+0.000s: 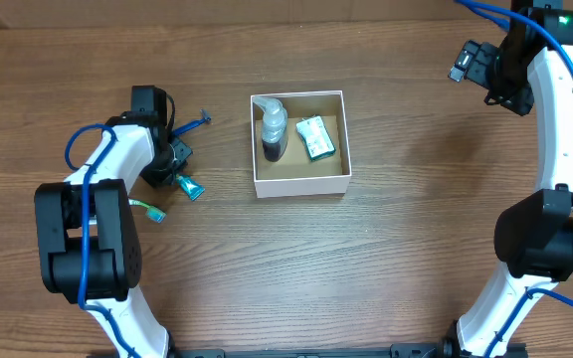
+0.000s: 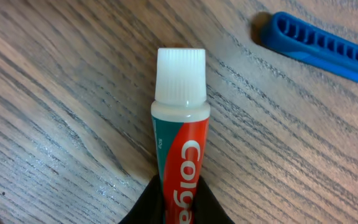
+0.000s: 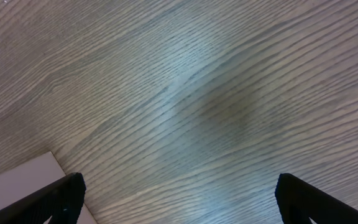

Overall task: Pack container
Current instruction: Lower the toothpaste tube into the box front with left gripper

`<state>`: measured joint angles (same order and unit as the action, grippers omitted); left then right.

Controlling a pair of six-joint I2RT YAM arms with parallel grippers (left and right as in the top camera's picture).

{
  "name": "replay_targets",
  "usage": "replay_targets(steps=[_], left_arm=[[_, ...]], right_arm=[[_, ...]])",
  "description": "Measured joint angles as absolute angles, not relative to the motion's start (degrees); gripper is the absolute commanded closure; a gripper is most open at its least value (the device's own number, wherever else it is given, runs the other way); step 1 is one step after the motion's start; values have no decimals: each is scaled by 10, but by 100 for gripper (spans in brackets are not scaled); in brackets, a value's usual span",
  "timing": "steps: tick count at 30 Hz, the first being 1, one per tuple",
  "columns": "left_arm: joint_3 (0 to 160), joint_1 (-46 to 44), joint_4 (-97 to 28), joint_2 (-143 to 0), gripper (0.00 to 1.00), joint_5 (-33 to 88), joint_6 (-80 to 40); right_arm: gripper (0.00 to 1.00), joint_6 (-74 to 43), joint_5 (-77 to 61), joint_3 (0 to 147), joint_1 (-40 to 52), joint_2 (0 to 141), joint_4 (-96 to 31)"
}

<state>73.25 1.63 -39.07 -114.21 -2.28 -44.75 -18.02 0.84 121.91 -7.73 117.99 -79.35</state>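
1. Left gripper (image 2: 178,205) is clamped on the tube (image 2: 180,155). The dark fingers pinch its lower body and the white cap points straight out ahead of them.
2. I cannot tell whether the tube rests on the table (image 1: 406,249) or is just lifted off it.
3. The box (image 1: 301,185) sits mid-table, to the right of the left gripper, with bare wood between them and no obstacle on that line.
4. In the overhead the tube's long axis runs diagonal, so it does not line up with any box wall.
5. The left arm is much nearer the box. Right gripper (image 3: 179,186) is well apart at the far right corner, its fingers spread wide with nothing between them.
6. Inside the box, the bottle (image 1: 272,129) stands by the left wall and the packet (image 1: 314,137) sits centre-right. They are near each other, but I cannot tell if they touch.
7. The open room is the brown strip along the near wall. The gap beside the right wall looks slim.
8. Judgement: the move is lift, carry right over the left wall, and turn the wrist so the tube lies parallel to the near wall.
9. Risk: the cap could clip the rim or knock the bottle if the tube comes in low.
10. Nearby loose items are a blue ribbed piece (image 2: 322,46) beyond the cap and a green item (image 1: 147,209) beside the left arm. Both are off the carry path.
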Motion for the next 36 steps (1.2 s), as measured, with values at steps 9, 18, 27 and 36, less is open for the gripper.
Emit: replay_targets(steps=[9,18,27,36], left_arm=[[939,10,-614,-1205,95,129,-236],[1189,-89,-757,-1204,92,159,-52],[1320,-300,-834,-1204,81,116,124],[1320,-366,-768,-1204,70,-30,187]], right_arm=[[0,-180,9,1219,-77,1180,-793],[0,-180,8,1219,-77,1180,-794],[0,-180,9,1219,-77,1180,-794],[0,-180,8,1219,-77,1180,-794]])
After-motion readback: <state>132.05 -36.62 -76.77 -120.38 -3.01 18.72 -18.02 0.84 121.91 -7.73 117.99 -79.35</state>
